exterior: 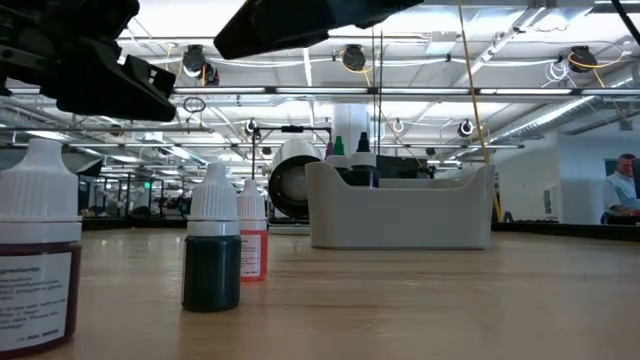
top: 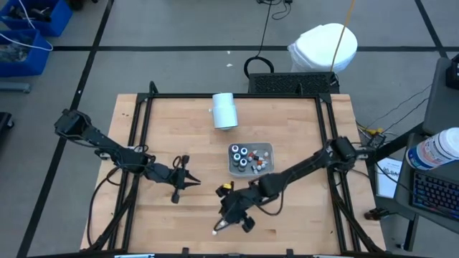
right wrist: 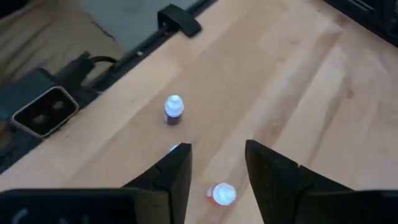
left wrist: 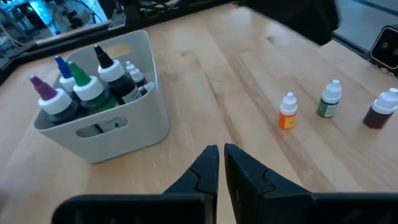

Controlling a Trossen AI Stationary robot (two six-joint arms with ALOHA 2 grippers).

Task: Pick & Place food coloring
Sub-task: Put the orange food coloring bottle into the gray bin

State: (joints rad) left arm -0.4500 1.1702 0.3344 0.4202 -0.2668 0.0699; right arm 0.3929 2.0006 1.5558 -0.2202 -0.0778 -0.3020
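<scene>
The grey tray (top: 266,150) holds several food coloring bottles (left wrist: 87,93) standing upright. Three more bottles stand on the wood near the table's near edge: a dark red one (right wrist: 174,110), a green one (left wrist: 330,101) and an orange one (right wrist: 222,194). In the low view they show as dark red (exterior: 40,270), green (exterior: 212,250) and orange (exterior: 252,245). My right gripper (right wrist: 217,155) hovers open over them, and the orange bottle shows between its fingers, lower down. My left gripper (left wrist: 221,158) is shut and empty, left of the tray, above the table.
A white cylinder (top: 224,111) lies on its side toward the far edge, beyond the tray. A black frame (top: 237,96) runs around the tabletop. Bare wood lies between my left gripper (top: 192,180) and the tray. A person (exterior: 622,190) sits in the room behind.
</scene>
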